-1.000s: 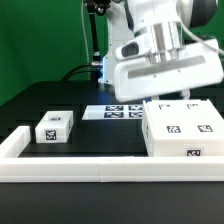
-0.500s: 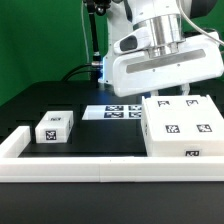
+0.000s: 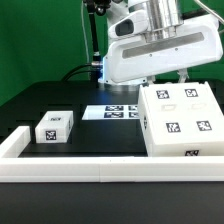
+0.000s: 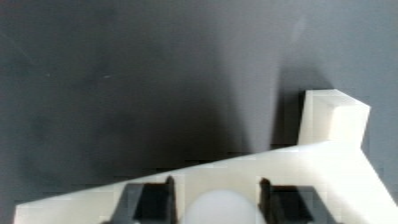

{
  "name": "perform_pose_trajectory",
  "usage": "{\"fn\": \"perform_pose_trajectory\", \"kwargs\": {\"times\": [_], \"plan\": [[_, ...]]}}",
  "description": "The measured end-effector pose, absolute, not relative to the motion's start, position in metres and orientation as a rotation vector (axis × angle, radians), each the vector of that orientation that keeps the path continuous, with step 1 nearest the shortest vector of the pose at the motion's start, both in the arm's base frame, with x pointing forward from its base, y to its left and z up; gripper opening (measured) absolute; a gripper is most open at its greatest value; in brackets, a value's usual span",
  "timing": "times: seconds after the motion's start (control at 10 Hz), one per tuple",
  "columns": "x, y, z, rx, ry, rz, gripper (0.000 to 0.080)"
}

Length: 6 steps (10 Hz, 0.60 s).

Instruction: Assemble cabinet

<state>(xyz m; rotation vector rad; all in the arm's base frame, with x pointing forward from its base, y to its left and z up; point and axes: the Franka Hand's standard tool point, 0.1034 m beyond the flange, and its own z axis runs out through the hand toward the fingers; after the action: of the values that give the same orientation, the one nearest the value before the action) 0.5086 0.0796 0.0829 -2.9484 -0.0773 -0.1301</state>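
The cabinet point(image 3: 182, 122) is a large white box with square tags, at the exterior view's right, tilted with its far top edge raised. My gripper point(image 3: 182, 78) comes down onto that top edge from the wide white hand above it. In the wrist view the gripper point(image 4: 217, 205) has two dark fingers point(image 4: 153, 200) on either side of a white part of the cabinet point(image 4: 329, 125), shut on it. The fingertips themselves are hidden in the exterior view.
A small white tagged block point(image 3: 55, 127) lies at the exterior view's left on the black table. The marker board point(image 3: 118, 110) lies flat behind the cabinet. A long low white border rail point(image 3: 70, 170) runs along the front and left.
The hand has risen. The cabinet has come up with it and now tilts, its top face higher than before.
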Motion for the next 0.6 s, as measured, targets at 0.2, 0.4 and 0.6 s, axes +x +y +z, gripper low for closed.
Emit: {"fn": "perform_pose_trajectory", "kwargs": {"times": [0.2,0.4,0.6], "plan": [[0.508,0.080,0.083,-2.948,-0.072,-0.119,0.0219],[0.516,0.077,0.108,-2.934,-0.040,0.034,0.0219],[0.532,0.071,0.116,-2.917,0.002,0.093,0.0219]]}}
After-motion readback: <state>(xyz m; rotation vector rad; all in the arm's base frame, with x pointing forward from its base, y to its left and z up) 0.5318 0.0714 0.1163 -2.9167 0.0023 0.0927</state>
